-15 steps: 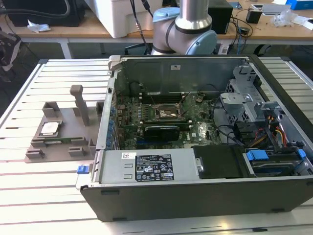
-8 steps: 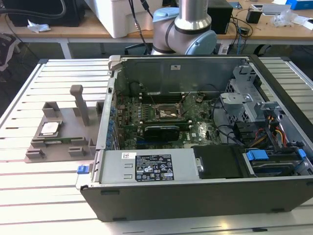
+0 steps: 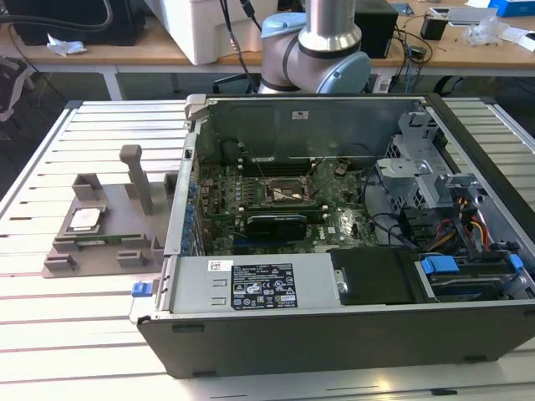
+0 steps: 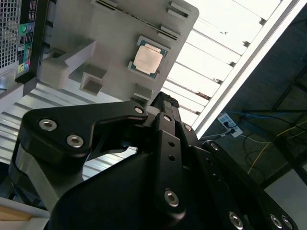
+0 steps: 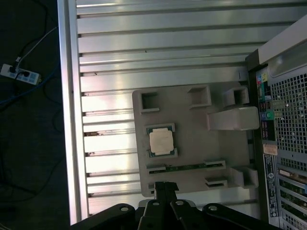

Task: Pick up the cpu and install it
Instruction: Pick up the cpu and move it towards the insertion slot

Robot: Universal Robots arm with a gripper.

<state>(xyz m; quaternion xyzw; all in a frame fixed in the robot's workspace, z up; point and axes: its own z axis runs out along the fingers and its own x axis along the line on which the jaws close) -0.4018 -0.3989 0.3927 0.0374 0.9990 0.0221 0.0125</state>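
Note:
The cpu (image 3: pixel 86 219) is a small square chip with a shiny metal top, lying flat in a recess of the grey plastic fixture (image 3: pixel 104 251) at the exterior view's left. Both wrist views look down on the cpu (image 4: pixel 148 58) (image 5: pixel 160 142) from well above. My gripper (image 5: pixel 165 186) (image 4: pixel 163 99) hangs high over the fixture's edge, apart from the chip. Its black fingers stand together, shut on nothing. The motherboard's socket (image 3: pixel 288 194) sits inside the open computer case (image 3: pixel 351 334).
The fixture carries an upright post (image 3: pixel 138 177) and several raised blocks around the chip. A black expansion card (image 3: pixel 276 224) lies below the socket. Cables and a drive cage (image 3: pixel 435 192) fill the case's right side. The slatted metal table (image 3: pixel 84 334) ends close to the fixture.

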